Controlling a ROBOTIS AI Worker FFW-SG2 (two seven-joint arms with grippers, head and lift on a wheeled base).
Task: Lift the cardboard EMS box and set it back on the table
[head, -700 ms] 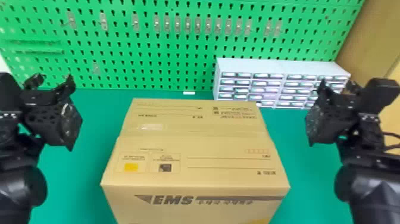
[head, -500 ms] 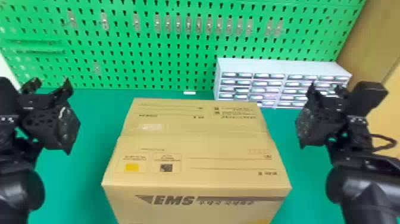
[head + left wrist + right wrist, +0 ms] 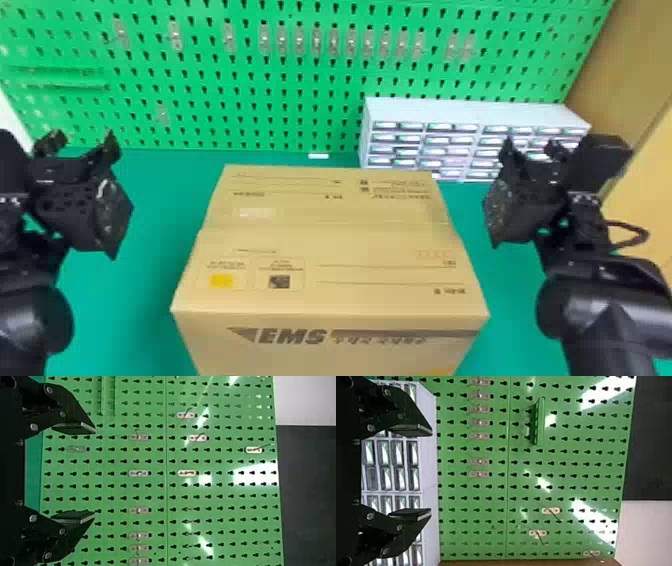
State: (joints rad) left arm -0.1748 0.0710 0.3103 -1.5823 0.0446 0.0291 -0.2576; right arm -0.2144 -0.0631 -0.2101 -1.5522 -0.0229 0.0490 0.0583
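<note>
Sitting centre, cardboard EMS box (image 3: pixel 320 290): in the head view, on the green desk (image 3: pixel 125 320), top closed, lettered side towards the robot. I'll make it the middle of my clock.
Left pincer (image 3: pixel 83 134): at 10 o'clock, apart from the box, prongs spread and empty.
Right pincer (image 3: pixel 530 145): at 2 o'clock, also apart from the box, open and empty.
Drawer rack (image 3: pixel 470 111): between 1 and 2 o'clock, partly behind the right pincer.
White strip (image 3: pixel 318 156): at 12 o'clock, just past the box.
Pegboard (image 3: pixel 300 75): green, farther off at 12 o'clock, carrying small hooks (image 3: pixel 316 37).
Left wrist view: that pincer's fingers (image 3: pixel 73 426) stand wide apart, only air between them, before the pegboard.
Right wrist view: the same wide, empty gap, with drawers behind the fingers and a little green shelf (image 3: pixel 541 421) on the pegboard.
</note>
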